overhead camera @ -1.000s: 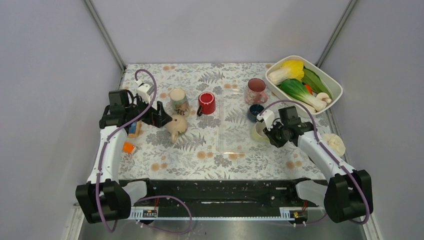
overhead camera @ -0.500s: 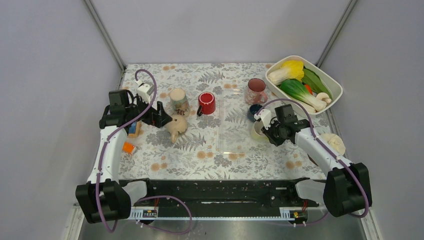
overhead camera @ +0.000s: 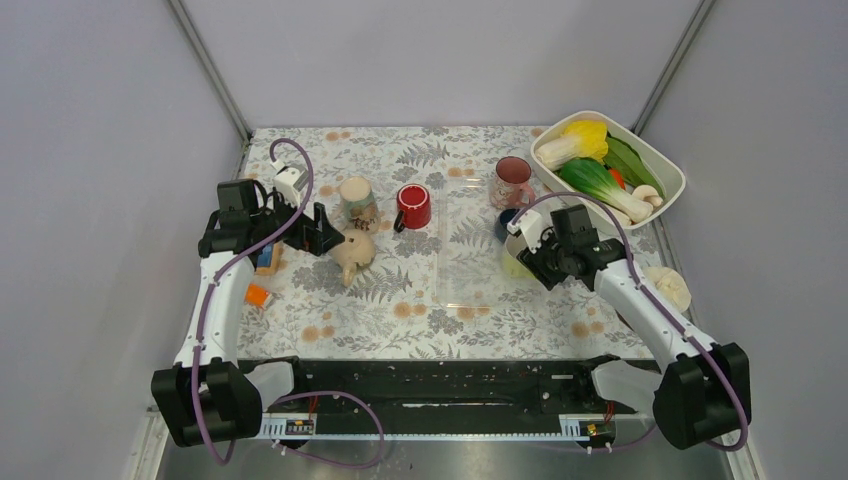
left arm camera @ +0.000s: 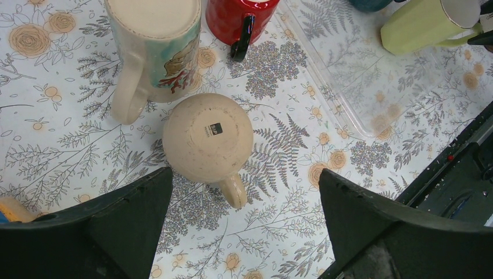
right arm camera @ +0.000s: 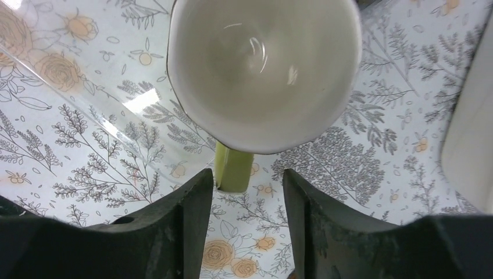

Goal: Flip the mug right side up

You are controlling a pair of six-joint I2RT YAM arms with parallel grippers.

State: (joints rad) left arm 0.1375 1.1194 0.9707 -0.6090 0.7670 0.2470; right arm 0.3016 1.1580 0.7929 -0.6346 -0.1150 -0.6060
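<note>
Right gripper [right arm camera: 245,180] opens around the handle of the green mug [right arm camera: 261,64], which is tipped mouth-first toward the wrist camera at the table's [overhead camera: 400,312] 3 o'clock. Left gripper [left arm camera: 244,180] gapes wide over an upside-down beige mug [left arm camera: 207,138] at 9 o'clock.

You get bright, even light from overhead — the table [overhead camera: 400,300] shows only soft, short shadows. In the right wrist view, white glints sit inside the mug [right arm camera: 261,64], its rim looks warped so near the lens, and a glare patch lies on the clear tray [right arm camera: 134,102]. The fingers [right arm camera: 174,232] at the frame's bottom are dark and soft — the top view is sharp.
</note>
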